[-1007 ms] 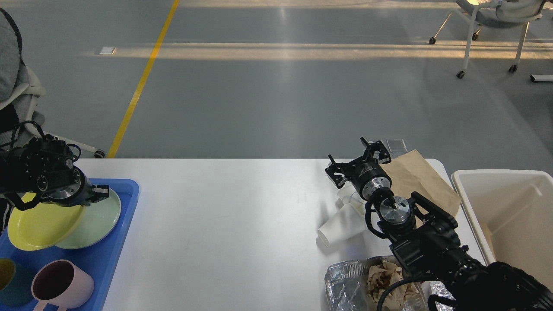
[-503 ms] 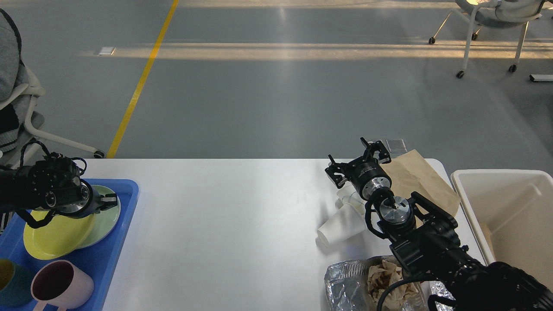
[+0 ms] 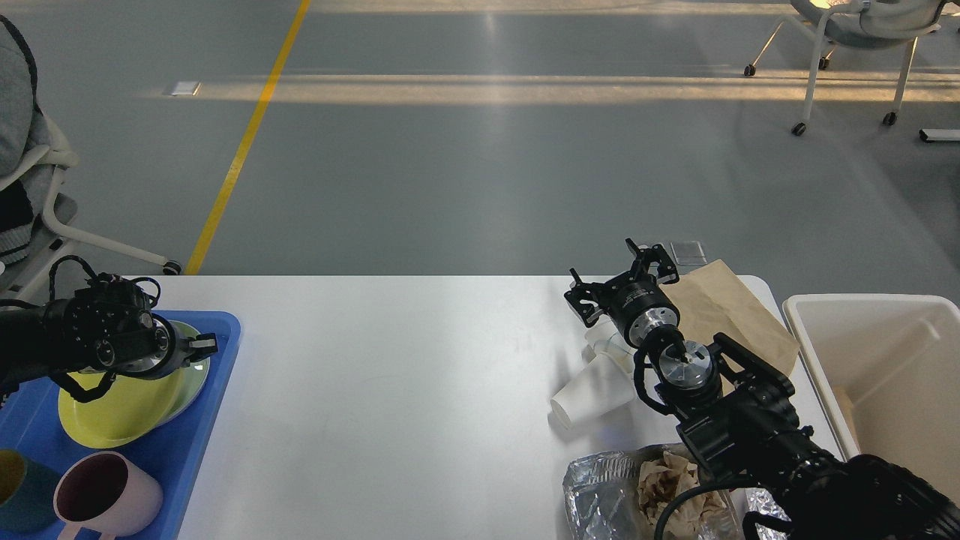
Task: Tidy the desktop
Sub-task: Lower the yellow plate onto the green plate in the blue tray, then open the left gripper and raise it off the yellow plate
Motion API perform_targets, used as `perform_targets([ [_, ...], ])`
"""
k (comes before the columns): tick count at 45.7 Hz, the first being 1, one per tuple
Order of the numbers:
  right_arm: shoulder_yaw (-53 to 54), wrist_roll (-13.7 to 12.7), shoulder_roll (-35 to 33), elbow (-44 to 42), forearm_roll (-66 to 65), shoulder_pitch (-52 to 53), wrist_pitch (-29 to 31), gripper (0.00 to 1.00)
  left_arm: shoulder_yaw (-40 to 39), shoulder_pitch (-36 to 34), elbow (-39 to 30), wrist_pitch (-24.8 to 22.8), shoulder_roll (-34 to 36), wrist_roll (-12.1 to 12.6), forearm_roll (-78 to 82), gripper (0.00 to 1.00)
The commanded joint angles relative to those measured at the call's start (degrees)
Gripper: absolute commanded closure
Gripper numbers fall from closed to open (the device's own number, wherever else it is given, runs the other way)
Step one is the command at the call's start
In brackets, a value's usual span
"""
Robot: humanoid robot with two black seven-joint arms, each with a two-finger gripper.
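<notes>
My left gripper (image 3: 196, 346) holds the yellow plate (image 3: 120, 409) over the green plate (image 3: 191, 367) in the tray (image 3: 217, 390), to stack dishes off the table (image 3: 390, 390). My right gripper (image 3: 619, 281) hangs open above the cups (image 3: 592, 394).

The robot's left arm is reaching in from the left edge, lying low and nearly level, with its round silver-ringed wrist turned rightward and the left tool (image 3: 201, 346) pointing to the right; that tool is showing so small and edge-on that its two fingers are not telling apart. The right arm is rising from the lower right corner and stretching up and to the left, its silver wrist joints facing the camera, and the right tool (image 3: 621, 276) at its far end is holding its two dark fingers spread wide apart.
</notes>
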Motion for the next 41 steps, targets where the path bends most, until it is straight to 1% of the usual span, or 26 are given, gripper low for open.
perform_targets([
  [1, -0.01, 0.0, 0.0, 0.0, 0.0, -0.01, 0.0, 0.0, -0.69, -0.05, 0.15, -0.08, -0.09, 0.01, -0.03, 0.99],
  [12, -0.01, 0.0, 0.0, 0.0, 0.0, -0.01, 0.0, 0.0, -1.83, -0.14, 0.15, -0.61, -0.09, 0.09, -0.82, 0.98],
  [22, 0.08, 0.0, 0.0, 0.0, 0.0, -0.01, 0.0, 0.0, -2.19, -0.23, 0.15, -0.61, -0.09, 0.27, -1.0, 0.94],
  [25, -0.01, 0.0, 0.0, 0.0, 0.0, -0.01, 0.0, 0.0, -2.19, -0.32, 0.15, -0.53, -0.17, 0.36, -1.08, 0.91],
  [29, -0.01, 0.0, 0.0, 0.0, 0.0, -0.01, 0.0, 0.0, -2.19, -0.67, 0.15, -0.52, -0.09, 0.62, -1.08, 0.83],
  [37, -0.01, 0.0, 0.0, 0.0, 0.0, -0.01, 0.0, 0.0, -2.19, -0.84, 0.15, -0.52, 0.0, 0.8, -1.08, 0.78],
  [41, -0.01, 0.0, 0.0, 0.0, 0.0, -0.01, 0.0, 0.0, -2.27, -0.84, 0.15, -0.09, 0.0, 0.8, -1.17, 0.7],
])
